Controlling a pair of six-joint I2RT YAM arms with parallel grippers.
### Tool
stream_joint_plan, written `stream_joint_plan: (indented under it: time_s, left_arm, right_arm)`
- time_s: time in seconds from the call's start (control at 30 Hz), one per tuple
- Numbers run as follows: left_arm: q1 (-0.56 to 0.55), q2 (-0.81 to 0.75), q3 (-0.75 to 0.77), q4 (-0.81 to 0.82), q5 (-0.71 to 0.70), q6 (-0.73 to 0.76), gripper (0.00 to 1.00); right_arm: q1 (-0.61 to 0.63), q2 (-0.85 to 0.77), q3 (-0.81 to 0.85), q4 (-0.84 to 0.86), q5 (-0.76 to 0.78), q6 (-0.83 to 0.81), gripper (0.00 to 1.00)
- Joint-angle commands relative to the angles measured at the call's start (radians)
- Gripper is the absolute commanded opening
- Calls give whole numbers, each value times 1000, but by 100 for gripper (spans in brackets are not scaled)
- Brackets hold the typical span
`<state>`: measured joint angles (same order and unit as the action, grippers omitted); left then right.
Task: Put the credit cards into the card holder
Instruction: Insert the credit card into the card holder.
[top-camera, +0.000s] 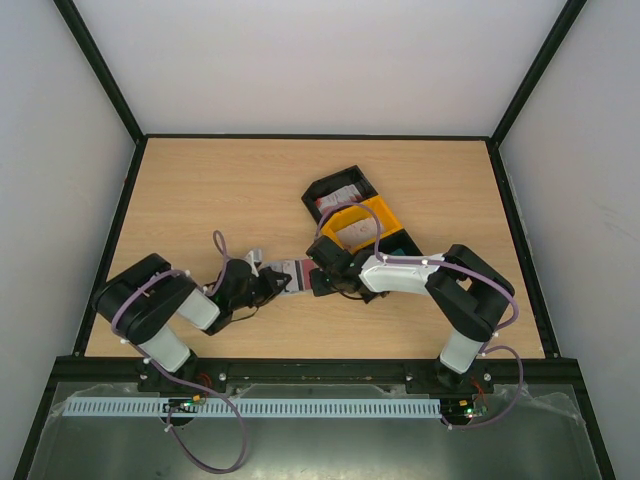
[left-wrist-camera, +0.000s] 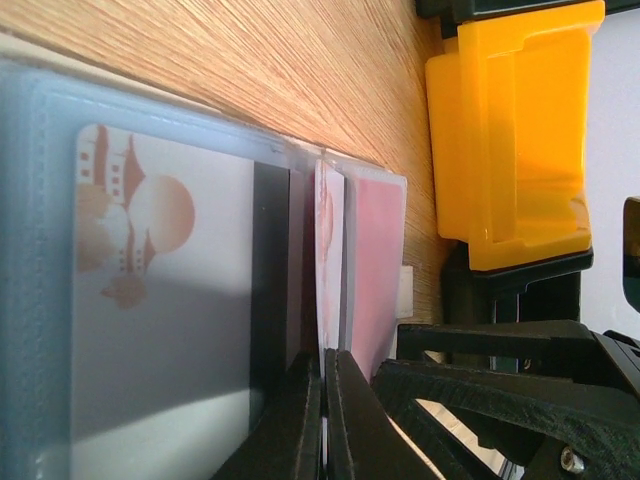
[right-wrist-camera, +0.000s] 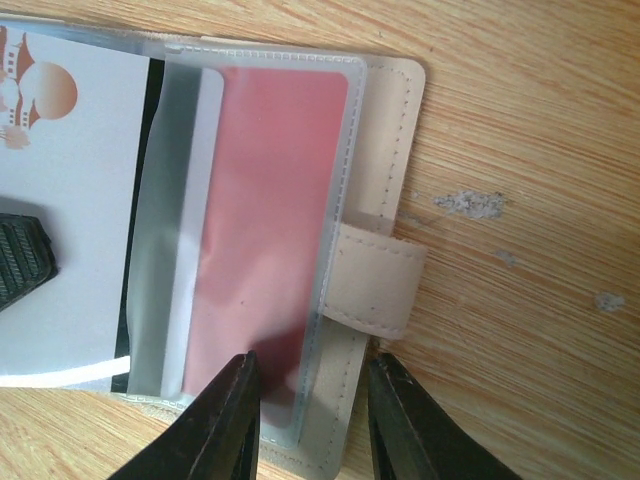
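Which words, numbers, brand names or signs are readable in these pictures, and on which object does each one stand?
No readable text in any view.
On the white card in the card holder: only a brown drawing of a sun and buildings, no letters.
On the red card: plain, no print visible.
On the loose cards in the tray: markings too small to read.

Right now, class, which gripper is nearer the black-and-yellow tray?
Right. The right gripper sits just off the near-left edge of the tray, over one end of the card holder. The left gripper is further left, pinching its other side.
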<state>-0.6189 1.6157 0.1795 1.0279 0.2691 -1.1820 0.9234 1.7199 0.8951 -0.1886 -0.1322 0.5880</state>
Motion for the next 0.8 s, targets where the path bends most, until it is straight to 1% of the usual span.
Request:
stream_joint_plan:
  time_s: [0.0,0.17,0.23,0.33,0.47,0.63,0.77]
  left_arm:
    - [-20,44,13,-7,-2,10,3]
    - [-28,62,30,-36,6,15,7]
    - [-28,50,35,-53,13,12,10]
    - [-32,8,67,-175,-4,37,16]
    - [-38,-62,88,-299,-24,62,25]
    - [-46,-126,126,-412,-10,64,45]
    - [-51,-168,168,-549,-22,73,58]
  right_arm:
    - [6,42,-9,-46,0,12,29]
    - [5,42,-9,-45,0,10,28]
    - [6,40,-10,-45,2,11,28]
    - [5,36,-17,-43,7,14,27]
    - [6,19,-29,-35,39,25,22]
    - [6,11,-30,-28,45,36,21]
    - [5,14,-29,-25,43,41,21]
